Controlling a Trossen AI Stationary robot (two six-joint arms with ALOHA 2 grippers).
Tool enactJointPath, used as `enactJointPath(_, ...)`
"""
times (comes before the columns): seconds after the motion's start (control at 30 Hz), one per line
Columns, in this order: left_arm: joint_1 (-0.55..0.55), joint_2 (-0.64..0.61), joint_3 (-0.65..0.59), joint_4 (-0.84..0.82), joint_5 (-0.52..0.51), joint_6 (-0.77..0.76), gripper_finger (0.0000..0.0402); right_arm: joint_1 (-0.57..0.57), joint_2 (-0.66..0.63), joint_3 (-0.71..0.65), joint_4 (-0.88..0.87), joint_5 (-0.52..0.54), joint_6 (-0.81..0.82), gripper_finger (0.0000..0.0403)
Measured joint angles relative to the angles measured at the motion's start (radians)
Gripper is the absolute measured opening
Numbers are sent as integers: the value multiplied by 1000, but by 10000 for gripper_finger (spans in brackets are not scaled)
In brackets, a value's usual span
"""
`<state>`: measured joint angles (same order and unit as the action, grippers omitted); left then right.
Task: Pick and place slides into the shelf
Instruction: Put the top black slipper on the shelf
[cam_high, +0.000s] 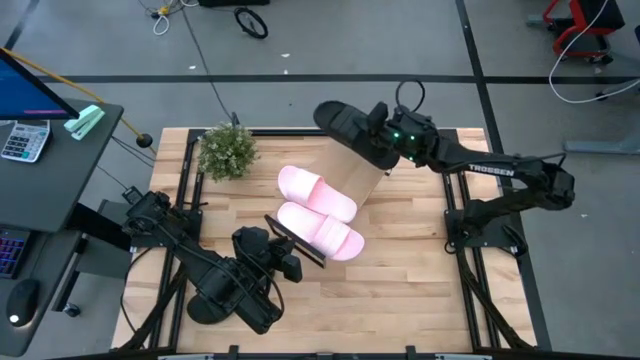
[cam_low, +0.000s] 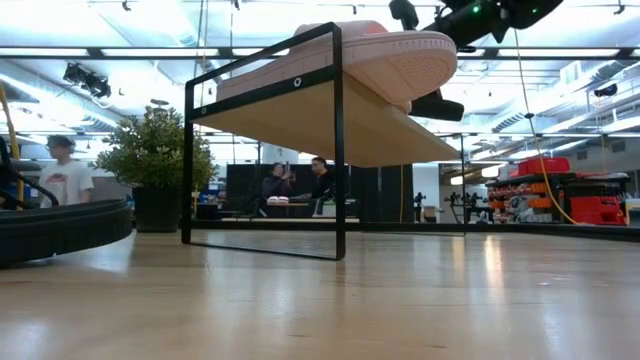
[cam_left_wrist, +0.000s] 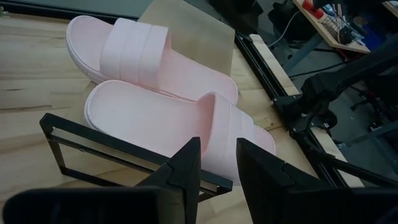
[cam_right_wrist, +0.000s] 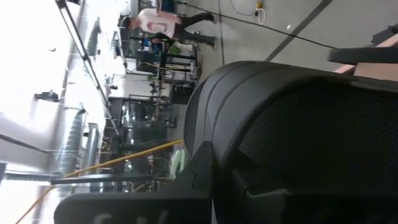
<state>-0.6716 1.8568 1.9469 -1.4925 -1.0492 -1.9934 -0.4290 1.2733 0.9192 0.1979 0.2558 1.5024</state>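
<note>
Right end effector (cam_high: 385, 140) grips black slide (cam_high: 345, 125); low view hides slide.

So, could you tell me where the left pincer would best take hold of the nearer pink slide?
Probably the wide strap, approached from above: it arches clear of the footbed of the pink slide, giving the fingers an edge to close across, and the left pincer already hovers beside it.

slides (cam_high: 318, 210): pale pink | slide (cam_high: 345, 125): black | shelf (cam_high: 350, 170): light wood
</note>
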Motion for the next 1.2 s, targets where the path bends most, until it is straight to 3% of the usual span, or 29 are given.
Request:
enactJointPath(0.7, 0, 0, 0, 0, 0, 0, 107, -1, 102, 0, -44, -27, 17, 12)
enactJointPath(1.2, 0, 0, 0, 3, 0, -1, 107, -29, 103, 0, -38, -26, 41, 12)
